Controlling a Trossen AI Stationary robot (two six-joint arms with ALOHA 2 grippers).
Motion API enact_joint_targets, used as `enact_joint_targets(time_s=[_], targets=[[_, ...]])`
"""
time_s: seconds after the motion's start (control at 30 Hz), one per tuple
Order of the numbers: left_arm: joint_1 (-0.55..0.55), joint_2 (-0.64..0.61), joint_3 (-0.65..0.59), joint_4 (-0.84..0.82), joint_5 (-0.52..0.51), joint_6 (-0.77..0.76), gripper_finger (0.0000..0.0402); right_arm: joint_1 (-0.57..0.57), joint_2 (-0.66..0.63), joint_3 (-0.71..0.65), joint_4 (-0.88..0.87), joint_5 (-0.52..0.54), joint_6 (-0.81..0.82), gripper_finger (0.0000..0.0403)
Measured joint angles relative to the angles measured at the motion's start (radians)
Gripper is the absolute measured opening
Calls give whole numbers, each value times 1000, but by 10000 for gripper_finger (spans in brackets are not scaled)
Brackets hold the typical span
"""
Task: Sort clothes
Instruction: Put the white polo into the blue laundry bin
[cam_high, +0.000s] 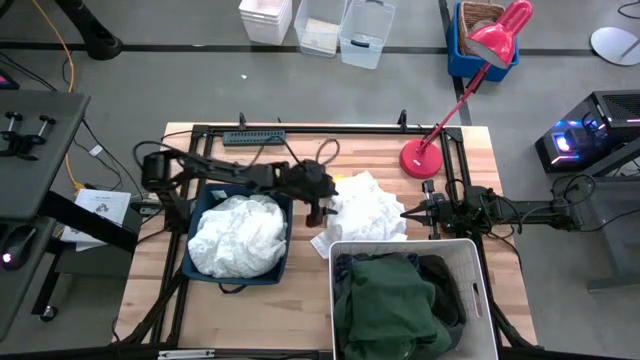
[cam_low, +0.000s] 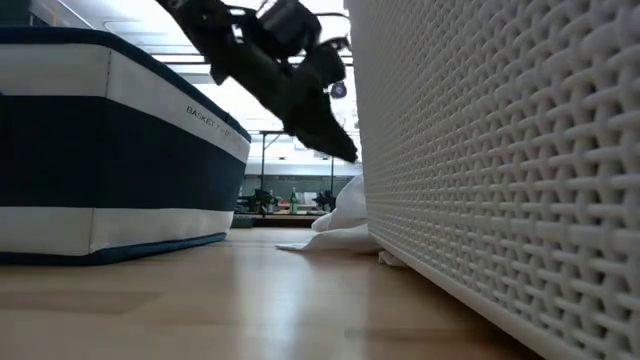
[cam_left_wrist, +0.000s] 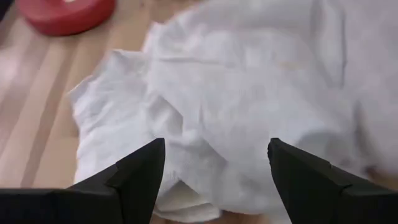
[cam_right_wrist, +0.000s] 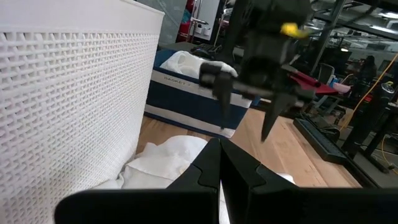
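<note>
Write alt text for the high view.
The left claw hangs open over a white cloth pile mid-table, between a navy bin of white cloth and a white bin of dark garments. The right claw waits shut beside the pile.

A navy fabric bin (cam_high: 196, 262) with a white band sits on the wooden table (cam_high: 260, 310), left of a white lattice plastic bin (cam_high: 470, 270). A red desk lamp (cam_high: 468, 90) stands at the table's back right; clear storage boxes (cam_high: 318, 25) rest on the floor beyond.
</note>
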Motion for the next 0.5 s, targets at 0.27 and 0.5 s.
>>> enact_joint_targets(time_s=[0.27,0.5], targets=[[-45,182,72,99,-44,234,270,0,0,0,0,0,0,0],[-65,297,114,65,-52,178,245,0,0,0,0,0,0,0]])
